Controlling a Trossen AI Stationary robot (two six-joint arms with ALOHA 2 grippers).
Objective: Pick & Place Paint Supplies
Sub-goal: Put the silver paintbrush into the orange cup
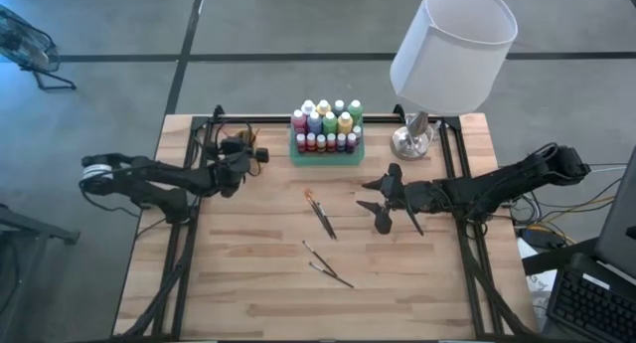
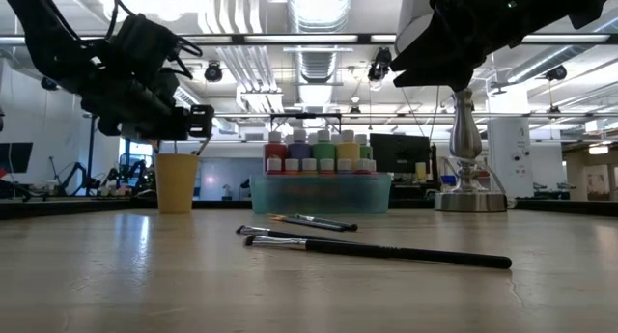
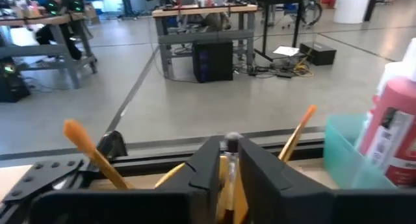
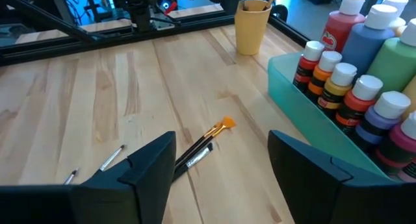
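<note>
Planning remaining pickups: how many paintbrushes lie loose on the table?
5. Three brushes lie side by side mid-table; the fourth brush and fifth brush lie farther from the tray. More stand in the orange cup, some possibly hidden.

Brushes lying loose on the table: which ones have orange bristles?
The two brushes nearest the green tray: these orange-tipped brushes lie together with a third, bristles toward the tray; the two brushes nearer the front edge show pale or dark tips.

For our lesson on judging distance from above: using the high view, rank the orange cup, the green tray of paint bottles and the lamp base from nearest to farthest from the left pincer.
1. Orange cup: right beside the left pincer, at the table's back edge.
2. Green tray: farther along toward the middle, holding the paint bottles.
3. Lamp base: farthest, beyond the tray on the right arm's side.
</note>
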